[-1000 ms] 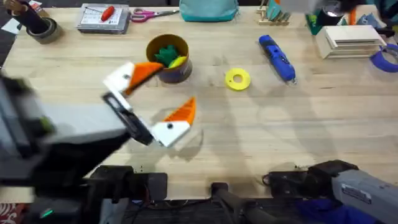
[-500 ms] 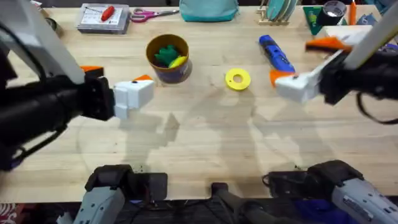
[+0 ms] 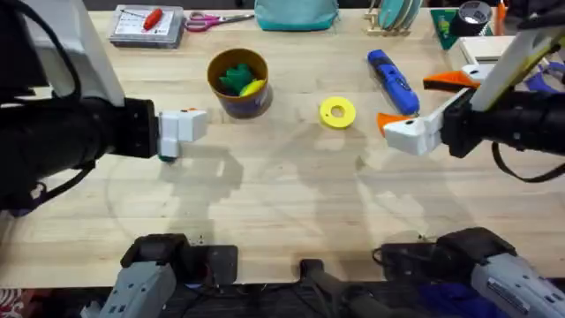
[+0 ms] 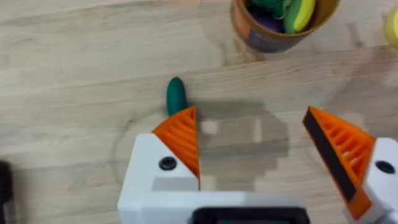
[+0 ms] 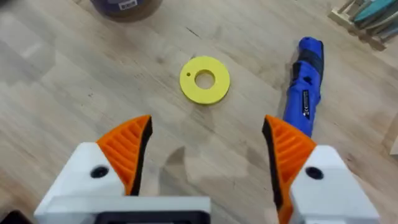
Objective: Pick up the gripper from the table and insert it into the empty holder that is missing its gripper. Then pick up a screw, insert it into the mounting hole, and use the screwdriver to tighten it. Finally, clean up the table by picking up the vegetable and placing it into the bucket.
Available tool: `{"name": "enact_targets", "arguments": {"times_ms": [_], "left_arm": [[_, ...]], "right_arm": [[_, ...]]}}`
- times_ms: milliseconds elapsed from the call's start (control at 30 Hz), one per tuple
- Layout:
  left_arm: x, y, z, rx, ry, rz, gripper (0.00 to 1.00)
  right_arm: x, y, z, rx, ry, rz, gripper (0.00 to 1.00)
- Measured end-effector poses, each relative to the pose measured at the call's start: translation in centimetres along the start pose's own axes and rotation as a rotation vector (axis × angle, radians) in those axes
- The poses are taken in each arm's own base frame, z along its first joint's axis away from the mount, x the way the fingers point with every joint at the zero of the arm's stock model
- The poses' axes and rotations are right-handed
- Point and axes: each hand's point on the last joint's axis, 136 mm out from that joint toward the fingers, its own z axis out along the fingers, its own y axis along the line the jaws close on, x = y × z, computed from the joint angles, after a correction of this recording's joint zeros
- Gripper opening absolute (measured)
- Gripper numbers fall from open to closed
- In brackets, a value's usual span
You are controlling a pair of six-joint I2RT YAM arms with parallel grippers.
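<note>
The dark green vegetable (image 4: 176,94) lies on the wood just beyond one orange finger of my left gripper (image 4: 258,143), which is open and holds nothing. In the overhead view the left gripper (image 3: 177,132) hovers left of the bucket (image 3: 238,81), which holds a leafy green toy and a yellow toy. My right gripper (image 3: 403,101) is open and empty beside the blue screwdriver (image 3: 393,81). From the right wrist, the screwdriver (image 5: 303,93) lies ahead of one finger of the right gripper (image 5: 205,149). The loose gripper part, the holder and the screw are out of view.
A flat yellow ring (image 3: 337,112) lies between the bucket and the screwdriver. Along the far edge sit a box with a red-handled tool (image 3: 150,22), scissors (image 3: 216,18) and a teal object (image 3: 296,13). Both arms' bases stand at the near edge.
The left gripper swung from the table's middle to the left of the bucket. The right arm came in at the right and settled beside the screwdriver.
</note>
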Motion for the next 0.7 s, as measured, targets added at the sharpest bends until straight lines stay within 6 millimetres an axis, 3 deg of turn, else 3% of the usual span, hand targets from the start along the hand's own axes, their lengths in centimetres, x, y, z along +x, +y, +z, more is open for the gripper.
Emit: {"name": "enact_targets", "arguments": {"times_ms": [200,333,500,700], "left_arm": [[1.7,2.1,0.1,-0.092,0.083,-0.066,0.986],[3.3,4.0,1.3,-0.148,0.196,-0.137,0.986],[4.2,5.4,5.0,-0.152,0.345,-0.170,0.985],[5.3,5.7,9.8,-0.086,0.481,-0.182,0.986]], "right_arm": [[0.0,0.0,0.0,0.000,0.000,0.000,0.995],[0.0,0.0,0.0,0.000,0.000,0.000,0.995],[0.0,0.0,0.0,0.000,0.000,0.000,0.995],[0.1,0.0,0.0,-0.001,0.004,0.001,0.995]]}}
